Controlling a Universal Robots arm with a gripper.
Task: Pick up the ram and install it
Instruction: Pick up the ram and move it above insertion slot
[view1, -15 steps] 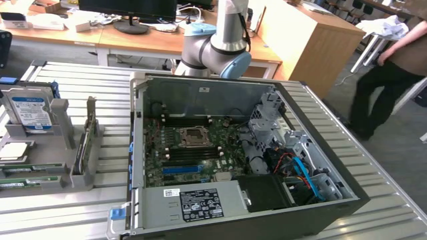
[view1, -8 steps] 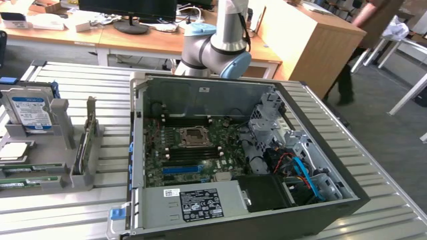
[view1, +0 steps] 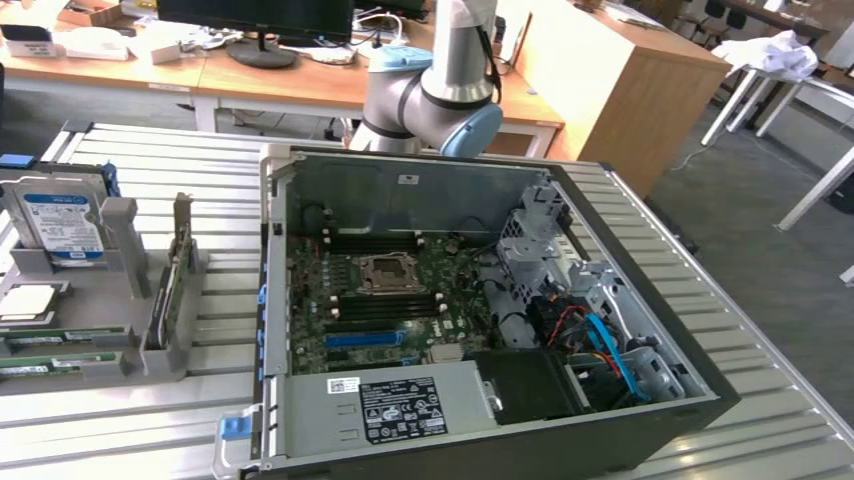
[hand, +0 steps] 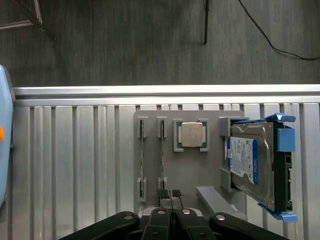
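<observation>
Ram | on edge in grey holder on table, unpicked | gripper clenched, empty, hovering at its end | step: approach; grasp likely needs jaws parted, squared across the thin edge

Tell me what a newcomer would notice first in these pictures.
The big open grey-and-black desktop computer case, its green motherboard exposed, sits in the middle of the exterior view, with the silver-and-blue robot arm behind it. In the wrist view, past the shut black jaws, a grey plastic holder carries a blue-labelled metal hard drive, a square silver processor chip and two thin ram sticks standing on edge.
</observation>
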